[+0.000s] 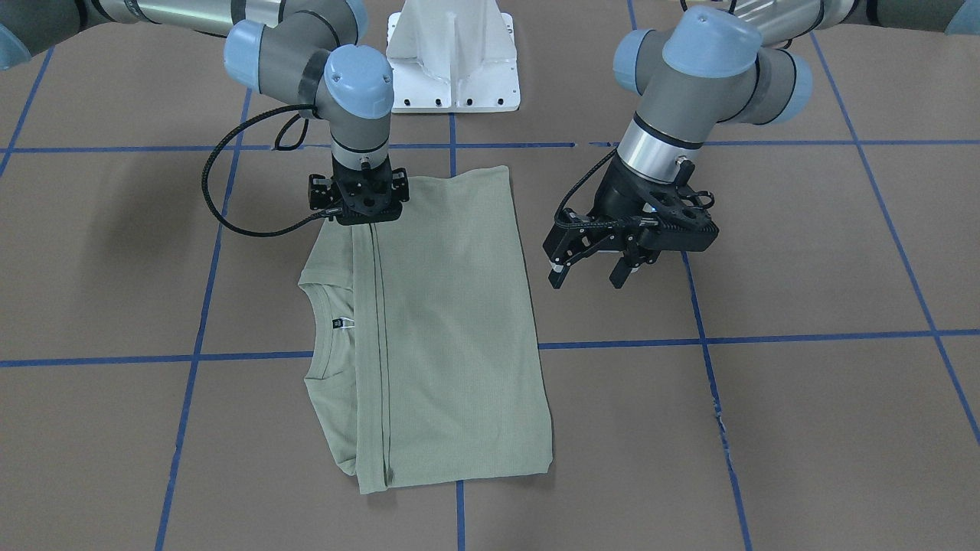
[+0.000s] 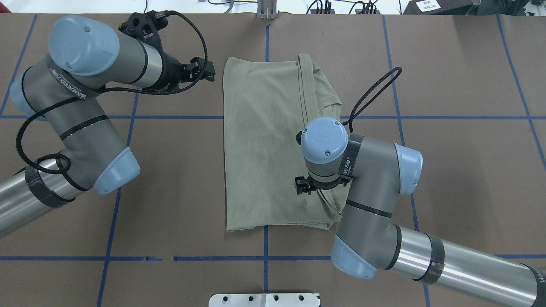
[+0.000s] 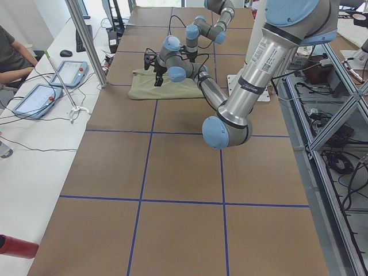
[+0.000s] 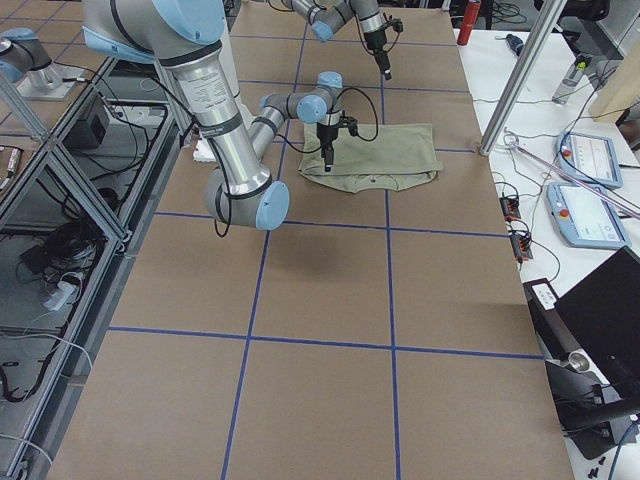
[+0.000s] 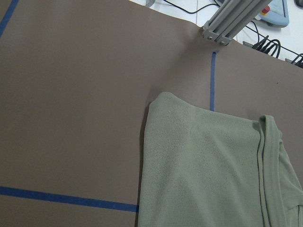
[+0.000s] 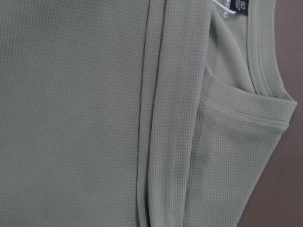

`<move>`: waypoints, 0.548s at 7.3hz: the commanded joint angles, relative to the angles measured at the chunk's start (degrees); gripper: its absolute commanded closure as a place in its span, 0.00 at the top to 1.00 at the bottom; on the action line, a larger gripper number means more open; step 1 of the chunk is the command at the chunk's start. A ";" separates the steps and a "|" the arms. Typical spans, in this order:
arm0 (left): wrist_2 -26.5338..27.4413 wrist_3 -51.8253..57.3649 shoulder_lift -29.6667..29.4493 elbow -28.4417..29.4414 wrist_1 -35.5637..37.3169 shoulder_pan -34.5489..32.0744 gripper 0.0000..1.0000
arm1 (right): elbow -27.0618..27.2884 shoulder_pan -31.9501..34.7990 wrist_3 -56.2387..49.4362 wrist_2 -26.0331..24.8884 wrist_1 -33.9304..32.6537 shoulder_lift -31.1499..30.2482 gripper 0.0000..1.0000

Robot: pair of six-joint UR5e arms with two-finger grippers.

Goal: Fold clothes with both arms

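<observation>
**Sam:** Where is the shirt (image 1: pixel 452 321)?

**Mia:** It lies flat in the middle of the brown table (image 1: pixel 804 428), folded into 1 long shape. Its collar (image 1: pixel 323 337) pokes out on the right side, with a small dark tag (image 1: pixel 338 324) inside.

**Sam:** And the right claw (image 1: pixel 366 205)?

**Mia:** It points straight down over the right part of the shirt, at the near end, close to the robot. A folded strip runs along the shirt right under it.

**Sam:** Is it pinching the cloth?

**Mia:** I cannot tell. Its 2 fingers are hidden under the wrist.

**Sam:** What about the left claw (image 1: pixel 589 272)?

**Mia:** It hangs in the air just off the shirt's left edge and does not touch it. Its 2 fingers (image 1: pixel 561 269) are spread wide and hold nothing.
</observation>
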 commanded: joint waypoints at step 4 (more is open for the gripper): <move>0.00 -0.26 -0.09 -0.15 -0.48 0.22 1.00 | -0.57 -1.18 -0.99 0.04 -1.74 -0.89 1.00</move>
